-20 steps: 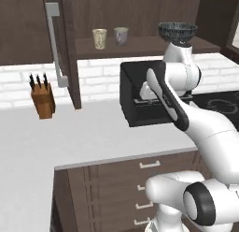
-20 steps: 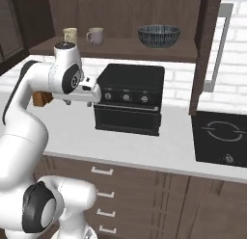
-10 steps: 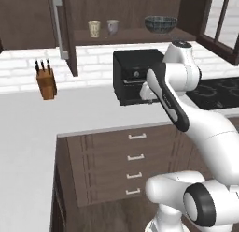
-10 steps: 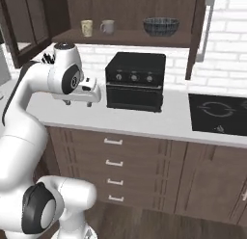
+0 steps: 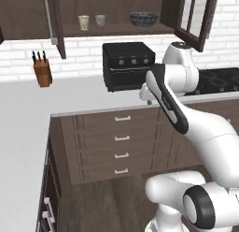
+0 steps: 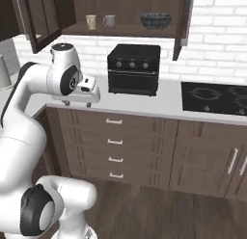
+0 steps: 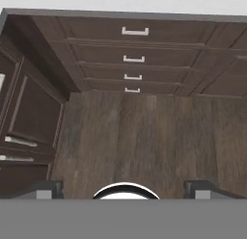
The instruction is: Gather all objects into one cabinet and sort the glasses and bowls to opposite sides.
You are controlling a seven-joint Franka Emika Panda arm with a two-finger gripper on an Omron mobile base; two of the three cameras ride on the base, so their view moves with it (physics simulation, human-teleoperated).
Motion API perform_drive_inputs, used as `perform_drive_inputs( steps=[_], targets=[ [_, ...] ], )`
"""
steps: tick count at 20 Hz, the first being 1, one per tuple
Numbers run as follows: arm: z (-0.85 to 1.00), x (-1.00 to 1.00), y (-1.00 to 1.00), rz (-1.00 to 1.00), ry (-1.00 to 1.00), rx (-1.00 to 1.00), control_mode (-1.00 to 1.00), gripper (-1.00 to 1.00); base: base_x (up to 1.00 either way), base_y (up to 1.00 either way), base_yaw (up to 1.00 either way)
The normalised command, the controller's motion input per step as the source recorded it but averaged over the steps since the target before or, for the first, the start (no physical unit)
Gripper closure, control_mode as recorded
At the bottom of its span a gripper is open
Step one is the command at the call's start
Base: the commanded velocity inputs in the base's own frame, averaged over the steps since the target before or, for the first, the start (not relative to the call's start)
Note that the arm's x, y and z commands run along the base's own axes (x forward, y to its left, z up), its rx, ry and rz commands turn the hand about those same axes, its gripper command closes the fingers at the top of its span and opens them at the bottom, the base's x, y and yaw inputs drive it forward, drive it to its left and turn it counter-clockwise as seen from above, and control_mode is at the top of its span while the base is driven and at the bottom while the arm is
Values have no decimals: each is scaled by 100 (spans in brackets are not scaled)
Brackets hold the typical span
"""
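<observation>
I can read no writing anywhere. My white arm is folded back short of the counter's front edge, its two-finger gripper (image 6: 77,104) pointing at the floor, jaws spread wide and empty. In the open dark brown wall cabinet (image 5: 116,11), the cream cup (image 5: 83,22) and grey cup (image 5: 100,21) stand at the shelf's left, the wide dark ribbed bowl (image 5: 144,18) at its right.

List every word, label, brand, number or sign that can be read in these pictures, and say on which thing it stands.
None: no readable text in any view.
The black countertop oven has three knobs but no legible marks.
The cooktop bears pale ring marks, no writing.
The cream cup, grey cup, bowl and knife block carry no lettering.
</observation>
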Motion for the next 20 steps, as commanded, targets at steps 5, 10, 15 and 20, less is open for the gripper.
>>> perform_drive_inputs(
  steps=[5, 10, 15, 20],
  targets=[
    [0, 0, 0, 0, 0, 0, 100, -100, -46, -72, 0],
    [0, 0, 0, 0, 0, 0, 100, -100, -20, -95, 0],
    [0, 0, 0, 0, 0, 0, 100, -100, -15, -96, 0],
    [0, 0, 0, 0, 0, 0, 100, -100, -12, -86, 0]
  ],
)
